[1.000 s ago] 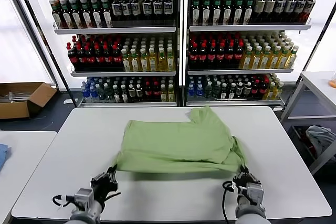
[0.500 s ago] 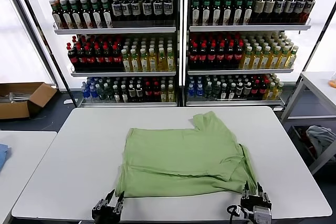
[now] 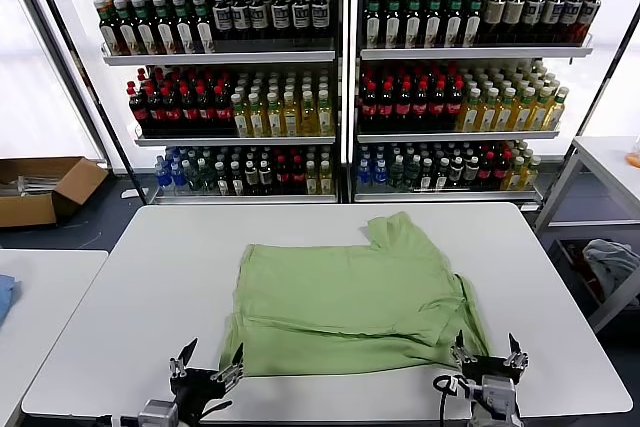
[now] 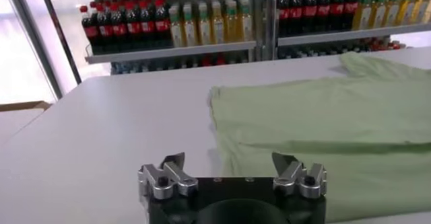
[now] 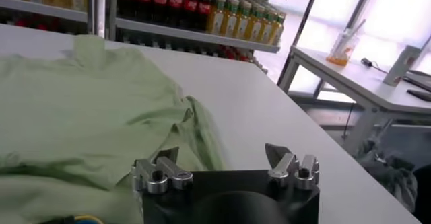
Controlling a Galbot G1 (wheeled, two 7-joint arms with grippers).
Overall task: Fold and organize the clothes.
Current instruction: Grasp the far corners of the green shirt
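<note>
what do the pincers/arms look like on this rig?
Both alike: left pincer and right pincer have black bodies, silver metal finger brackets with round screw heads, and dark pointed tips. Black cables loop beside each wrist; wrist housings look grey.

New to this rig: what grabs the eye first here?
The light green shirt lies partly folded mid-table, a sleeve poking toward the shelves of bottles that fill the background. At the near table edge, the left gripper and right gripper sit with jaws open, each at a bottom corner of the shirt, holding nothing.
</note>
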